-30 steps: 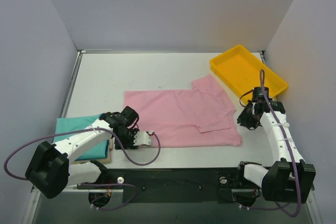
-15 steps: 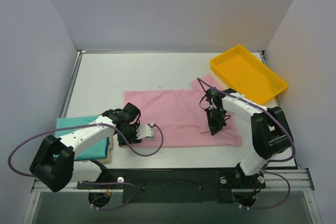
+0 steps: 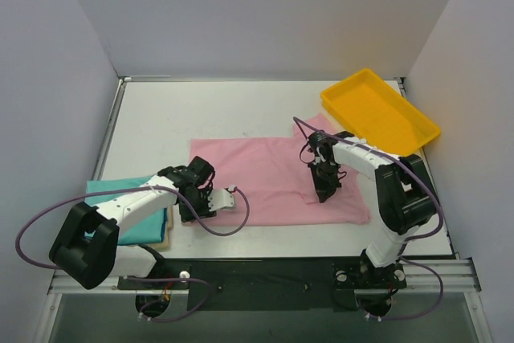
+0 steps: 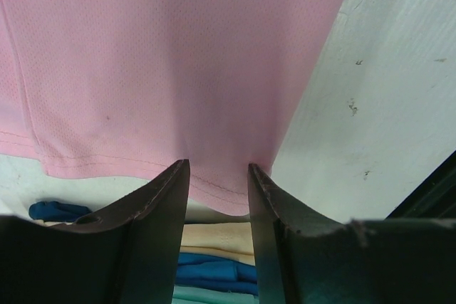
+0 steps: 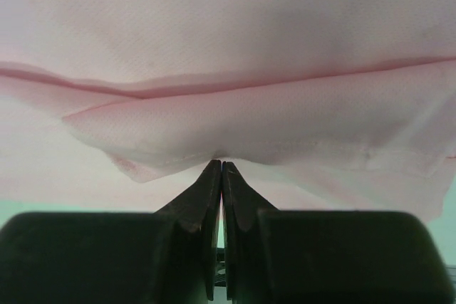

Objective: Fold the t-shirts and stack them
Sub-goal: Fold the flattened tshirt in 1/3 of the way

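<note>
The light pink t-shirt (image 3: 265,174) lies spread flat mid-table. My left gripper (image 3: 198,202) is at its near left corner. In the left wrist view the left gripper (image 4: 218,179) is open, with the pink hem (image 4: 221,194) dipping between the two fingers. My right gripper (image 3: 324,190) is on the folded-in sleeve flap. In the right wrist view the right gripper (image 5: 221,166) is shut, pinching a raised edge of the pink cloth (image 5: 235,126). The teal t-shirt (image 3: 112,198) lies folded at the left on the folded cream t-shirt (image 3: 165,240). Cream cloth (image 4: 214,235) also shows in the left wrist view.
A yellow plastic tray (image 3: 377,110) stands at the back right, just beyond the pink shirt's far sleeve. Grey walls close in the left, back and right sides. Purple cables loop from both arms over the near table edge.
My right arm swung from the table's right edge onto the pink shirt's sleeve flap and shut on it. My left gripper stayed at the shirt's near corner.
</note>
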`<action>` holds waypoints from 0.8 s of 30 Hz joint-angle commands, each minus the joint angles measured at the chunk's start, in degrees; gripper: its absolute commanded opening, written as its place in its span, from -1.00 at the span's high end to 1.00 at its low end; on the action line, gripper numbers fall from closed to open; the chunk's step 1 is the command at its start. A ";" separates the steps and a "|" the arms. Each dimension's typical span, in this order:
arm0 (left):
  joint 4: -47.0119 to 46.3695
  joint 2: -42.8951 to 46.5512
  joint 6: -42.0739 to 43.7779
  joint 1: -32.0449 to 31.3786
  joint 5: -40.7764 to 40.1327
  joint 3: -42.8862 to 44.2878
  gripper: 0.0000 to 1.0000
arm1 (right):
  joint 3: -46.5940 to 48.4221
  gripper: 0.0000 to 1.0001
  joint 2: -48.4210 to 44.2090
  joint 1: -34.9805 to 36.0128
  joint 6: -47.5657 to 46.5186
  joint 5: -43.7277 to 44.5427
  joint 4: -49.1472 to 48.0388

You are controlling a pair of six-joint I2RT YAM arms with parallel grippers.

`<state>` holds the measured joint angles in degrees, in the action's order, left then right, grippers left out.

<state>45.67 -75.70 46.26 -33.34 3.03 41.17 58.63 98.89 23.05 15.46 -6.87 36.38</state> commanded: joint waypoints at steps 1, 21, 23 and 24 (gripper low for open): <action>-0.93 -0.32 -0.12 0.56 0.22 1.02 0.04 | 0.53 1.00 -5.46 2.26 -2.28 -2.26 3.35; -1.02 -0.76 -0.12 1.09 0.49 0.58 0.04 | 8.42 1.00 6.75 11.84 -9.40 8.60 4.66; -1.02 -0.85 -0.20 1.09 0.58 0.67 0.04 | 10.18 1.00 7.10 11.76 -10.18 12.56 5.02; -0.93 -0.76 -0.21 1.09 0.58 0.67 0.03 | 11.58 1.00 7.37 11.67 -10.54 13.72 4.93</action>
<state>45.58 -76.86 46.24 -32.51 3.05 41.17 66.02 105.78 34.98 7.09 -3.86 37.82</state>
